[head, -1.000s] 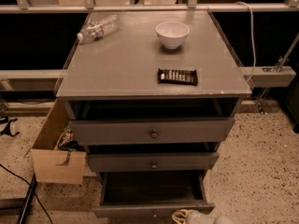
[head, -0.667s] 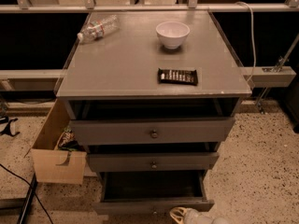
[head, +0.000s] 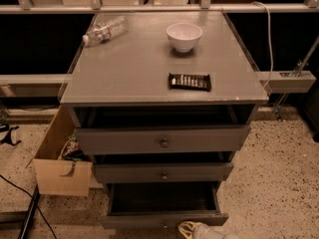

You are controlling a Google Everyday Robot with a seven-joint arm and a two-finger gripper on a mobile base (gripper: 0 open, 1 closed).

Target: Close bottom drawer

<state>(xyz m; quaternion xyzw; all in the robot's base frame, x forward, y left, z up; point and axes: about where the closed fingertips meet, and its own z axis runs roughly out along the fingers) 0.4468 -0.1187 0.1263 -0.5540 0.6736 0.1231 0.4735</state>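
Observation:
The grey cabinet (head: 124,73) has three drawers. The bottom drawer (head: 134,219) is the lowest one and stands pulled out, so its dark, empty inside (head: 162,198) shows. Its front runs along the bottom edge of the view. My gripper (head: 192,229) is the pale shape at the very bottom, right at the drawer's front, just right of its middle. Most of the gripper is cut off by the frame edge. The middle drawer (head: 163,173) and the top drawer (head: 162,141) are each pulled out a little.
On the cabinet top are a white bowl (head: 184,36), a dark snack bar (head: 189,81) and a plastic bottle (head: 103,31) lying on its side. An open cardboard box (head: 62,176) stands against the cabinet's left side. A black cable (head: 20,193) lies on the speckled floor at left.
My gripper has shifted a little to the left along the bottom drawer's front. The bottom drawer has moved in a little.

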